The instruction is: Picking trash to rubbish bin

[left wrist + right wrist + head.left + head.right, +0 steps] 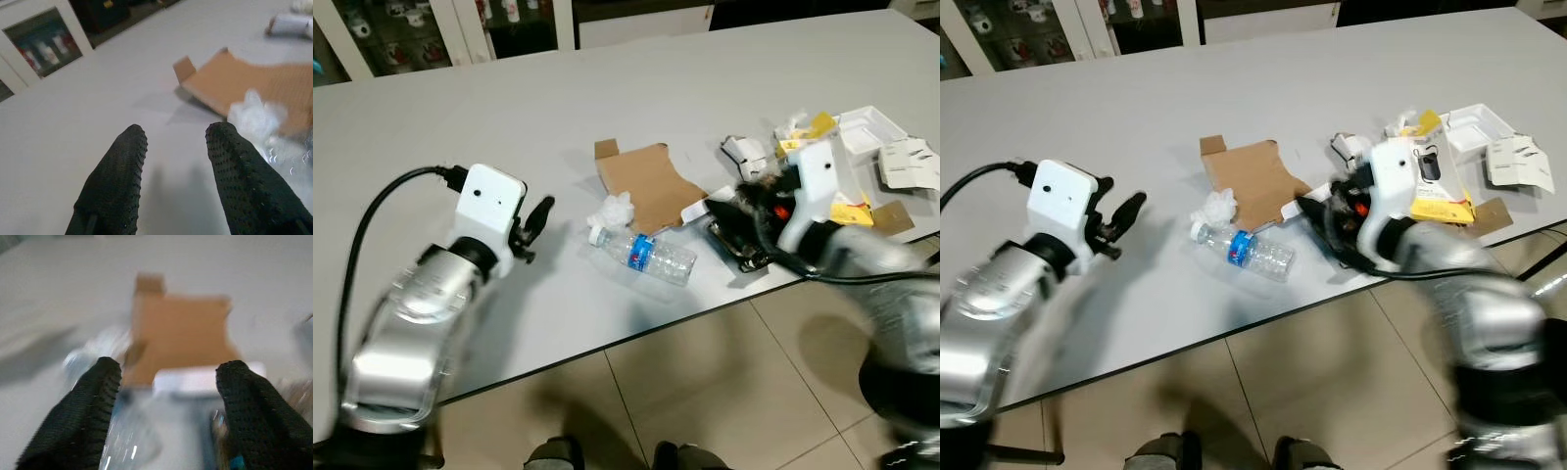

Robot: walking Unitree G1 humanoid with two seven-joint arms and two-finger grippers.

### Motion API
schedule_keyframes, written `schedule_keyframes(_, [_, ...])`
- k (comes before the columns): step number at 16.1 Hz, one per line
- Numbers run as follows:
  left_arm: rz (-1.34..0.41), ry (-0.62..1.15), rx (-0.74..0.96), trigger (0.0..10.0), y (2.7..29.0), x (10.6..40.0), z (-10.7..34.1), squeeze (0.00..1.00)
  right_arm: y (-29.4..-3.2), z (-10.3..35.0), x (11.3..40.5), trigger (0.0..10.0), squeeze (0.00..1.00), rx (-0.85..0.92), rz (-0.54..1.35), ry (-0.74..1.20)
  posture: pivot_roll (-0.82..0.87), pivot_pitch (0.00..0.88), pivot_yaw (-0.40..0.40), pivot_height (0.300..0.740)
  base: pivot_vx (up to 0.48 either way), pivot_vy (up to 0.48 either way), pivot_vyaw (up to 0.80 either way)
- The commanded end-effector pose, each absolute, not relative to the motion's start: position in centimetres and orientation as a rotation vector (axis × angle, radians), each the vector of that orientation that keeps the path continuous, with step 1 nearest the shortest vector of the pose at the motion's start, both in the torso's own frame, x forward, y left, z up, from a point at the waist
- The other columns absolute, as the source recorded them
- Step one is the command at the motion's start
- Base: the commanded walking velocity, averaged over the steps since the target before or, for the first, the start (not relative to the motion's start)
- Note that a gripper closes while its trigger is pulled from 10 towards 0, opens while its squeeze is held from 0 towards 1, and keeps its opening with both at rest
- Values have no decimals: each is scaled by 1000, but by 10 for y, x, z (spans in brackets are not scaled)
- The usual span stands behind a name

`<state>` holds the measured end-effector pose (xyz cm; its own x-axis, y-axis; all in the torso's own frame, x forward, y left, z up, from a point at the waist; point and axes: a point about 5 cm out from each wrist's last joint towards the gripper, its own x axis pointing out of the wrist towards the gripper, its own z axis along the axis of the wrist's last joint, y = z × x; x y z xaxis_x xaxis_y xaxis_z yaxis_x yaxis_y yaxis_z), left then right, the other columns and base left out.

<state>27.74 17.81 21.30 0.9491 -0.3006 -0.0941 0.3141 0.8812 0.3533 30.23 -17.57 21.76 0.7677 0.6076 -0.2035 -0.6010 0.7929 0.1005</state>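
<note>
A large pale grey table point(636, 98) is filling most of the head view, with beige floor tiles point(724, 392) running along the bottom and white-framed glass cabinets point(401, 39) showing at the upper left. One crushed clear plastic bottle point(644, 252) with a blue label is lying at the centre, touching one crumpled white tissue point(612, 210). One flattened brown cardboard piece point(649, 182) is lying just above them. More wrappers and white packaging point(871, 147) are crowding the right side, too jumbled to count. The left gripper point(530, 230) is hovering over bare table at centre left, fingers point(122, 171) spread apart and empty. The right gripper point(168, 382) is hovering wide and empty beside the bottle.
</note>
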Motion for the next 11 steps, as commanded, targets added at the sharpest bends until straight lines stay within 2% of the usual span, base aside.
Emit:
schedule_keyframes(1, [-385,52,399,10000,177,276,219,0,-176,234,298,10000,1000,92,769,226,-10,120,-13,740,0,0,0])
schedule_keyframes(5, [-495,94,385,10000,176,273,215,0,-181,237,292,10000,1000,-8,873,309,-9,75,-12,740,0,0,0])
schedule_keyframes(6, [-586,97,375,10000,169,271,219,0,-175,238,287,10000,1000,-42,991,375,3,79,-29,740,0,0,0])
schedule_keyframes(8, [-628,100,382,10000,169,270,225,0,-162,227,291,10000,1000,-152,1074,442,8,74,-27,740,0,0,0])
schedule_keyframes(11, [-654,123,382,10000,171,271,225,0,-145,204,310,10000,1000,-282,1050,488,22,57,-22,740,0,0,0])
